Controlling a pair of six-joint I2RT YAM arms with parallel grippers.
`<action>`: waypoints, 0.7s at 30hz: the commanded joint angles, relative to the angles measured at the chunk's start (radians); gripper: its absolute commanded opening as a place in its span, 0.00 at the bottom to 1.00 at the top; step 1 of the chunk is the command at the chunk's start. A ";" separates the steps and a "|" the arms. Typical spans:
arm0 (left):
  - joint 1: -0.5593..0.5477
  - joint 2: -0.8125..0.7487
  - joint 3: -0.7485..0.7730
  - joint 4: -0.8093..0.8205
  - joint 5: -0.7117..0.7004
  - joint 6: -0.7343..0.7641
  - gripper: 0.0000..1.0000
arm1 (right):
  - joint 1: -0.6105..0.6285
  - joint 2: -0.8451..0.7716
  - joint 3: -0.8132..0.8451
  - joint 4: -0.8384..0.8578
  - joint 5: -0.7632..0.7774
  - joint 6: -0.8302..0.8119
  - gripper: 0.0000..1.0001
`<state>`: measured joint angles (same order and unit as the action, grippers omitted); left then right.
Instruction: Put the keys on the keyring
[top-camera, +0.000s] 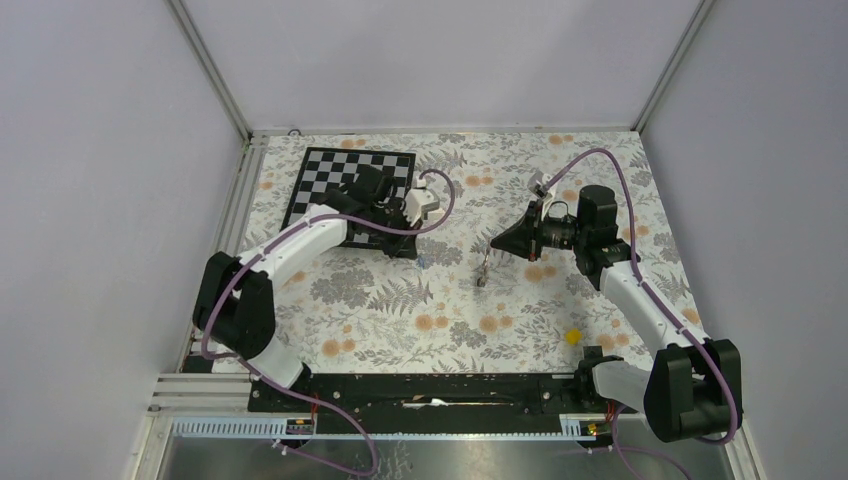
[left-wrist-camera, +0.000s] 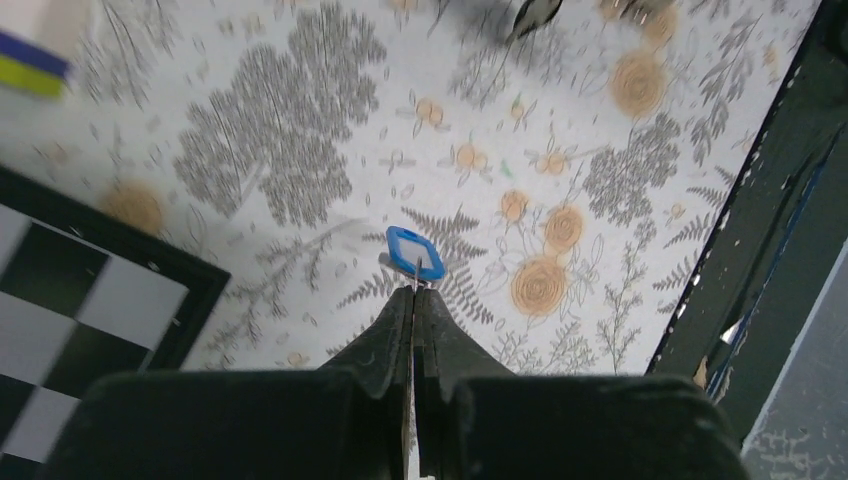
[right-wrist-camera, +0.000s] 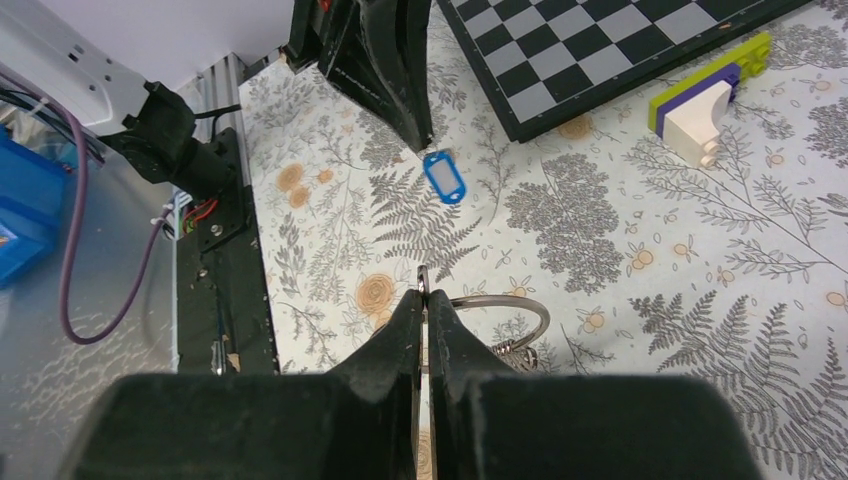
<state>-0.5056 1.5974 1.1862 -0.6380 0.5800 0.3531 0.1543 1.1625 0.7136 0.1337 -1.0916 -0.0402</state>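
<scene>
- The desk (top-camera: 380, 320) is covered by a pale cloth printed with grey ferns and orange flowers. Plain grey walls (top-camera: 440, 60) in a metal frame close it in on three sides.
- A chessboard (top-camera: 330, 175) lies toward 11 o'clock on the desk. The left arm reaches across its near corner.
- The right tool (right-wrist-camera: 424, 295) is pinched fully together on a thin metal part of the keyring (right-wrist-camera: 505, 297). The wire loop hangs at 6 o'clock of its tips, near the desk's centre.
- The left tool (left-wrist-camera: 415, 292) is likewise pressed closed, on a thin blade. The blue-headed key (left-wrist-camera: 415, 253) sits just past its tips at 12 o'clock in that wrist view.
- Seen from above, the key sits at 9 o'clock of the ring, near it but apart.
- The step in hand looks like threading, which I judge barely begun:
  - hold the ring steady and bring the key's hole square onto the wire's free end;
  - go slowly, since both grips are narrow and either part could twist or slip.
- A white, purple and lime brick stack (right-wrist-camera: 705, 105) rests beside the board.
- A yellow block (top-camera: 573, 337) lies at 4 o'clock.
- The black-headed key does not show clearly.
</scene>
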 joint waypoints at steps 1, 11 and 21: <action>-0.034 -0.058 0.120 0.021 0.035 0.039 0.00 | 0.009 0.014 0.039 0.131 -0.074 0.111 0.00; -0.180 -0.078 0.288 0.022 -0.001 0.132 0.00 | 0.062 0.083 0.052 0.330 -0.077 0.384 0.00; -0.286 -0.211 0.135 0.238 -0.165 0.216 0.00 | 0.088 0.119 0.032 0.496 -0.076 0.551 0.00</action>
<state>-0.7639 1.4677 1.3811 -0.5354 0.5014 0.5034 0.2344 1.2877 0.7246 0.5114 -1.1450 0.4389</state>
